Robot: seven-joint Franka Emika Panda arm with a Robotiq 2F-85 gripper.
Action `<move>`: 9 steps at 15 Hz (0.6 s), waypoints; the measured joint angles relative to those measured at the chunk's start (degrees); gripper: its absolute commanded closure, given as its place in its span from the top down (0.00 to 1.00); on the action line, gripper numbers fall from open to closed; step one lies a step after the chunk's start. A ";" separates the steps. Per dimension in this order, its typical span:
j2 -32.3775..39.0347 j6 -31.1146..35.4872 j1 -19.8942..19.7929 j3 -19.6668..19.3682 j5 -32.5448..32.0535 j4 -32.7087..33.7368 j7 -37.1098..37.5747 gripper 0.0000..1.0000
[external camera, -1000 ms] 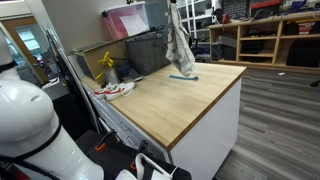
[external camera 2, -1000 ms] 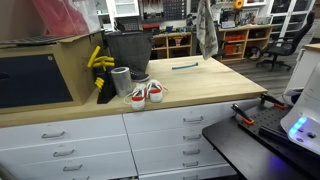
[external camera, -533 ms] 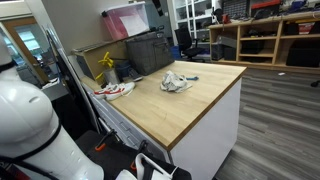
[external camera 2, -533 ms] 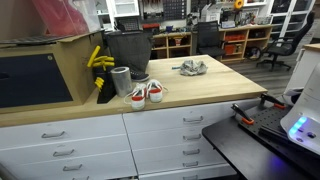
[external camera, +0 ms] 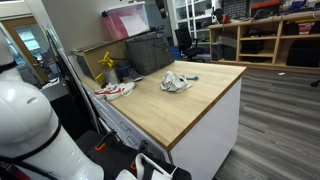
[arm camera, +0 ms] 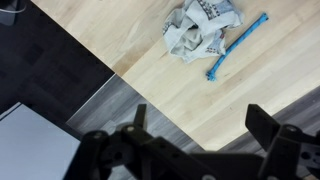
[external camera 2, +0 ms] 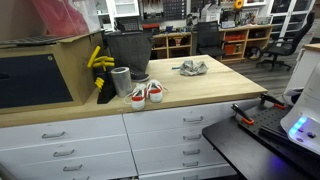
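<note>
Freshly released, the grey-and-white cloth [external camera: 176, 82] lies crumpled on the wooden tabletop [external camera: 205, 105]; a second earlier it hung from the hand above that spot. In the wrist view the hand [arm camera: 200, 118] hovers well above, fingers spread wide and holding nothing, with the cloth just beside a blue stick [arm camera: 237, 45]. A pair of red-and-white shoes [external camera 2: 147, 93] sits near the tabletop's other end. No brand or lettering is legible.
</note>
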 measured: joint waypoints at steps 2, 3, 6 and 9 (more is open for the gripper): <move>1.34 0.02 0.06 0.00 -2.26 -1.04 2.06 1.00; 2.16 0.05 0.06 -0.03 -3.37 -1.84 3.22 1.00; 4.89 0.34 0.05 -0.40 -5.56 -4.80 6.17 1.00; 7.68 2.10 0.05 -1.37 -6.87 -8.03 9.05 1.00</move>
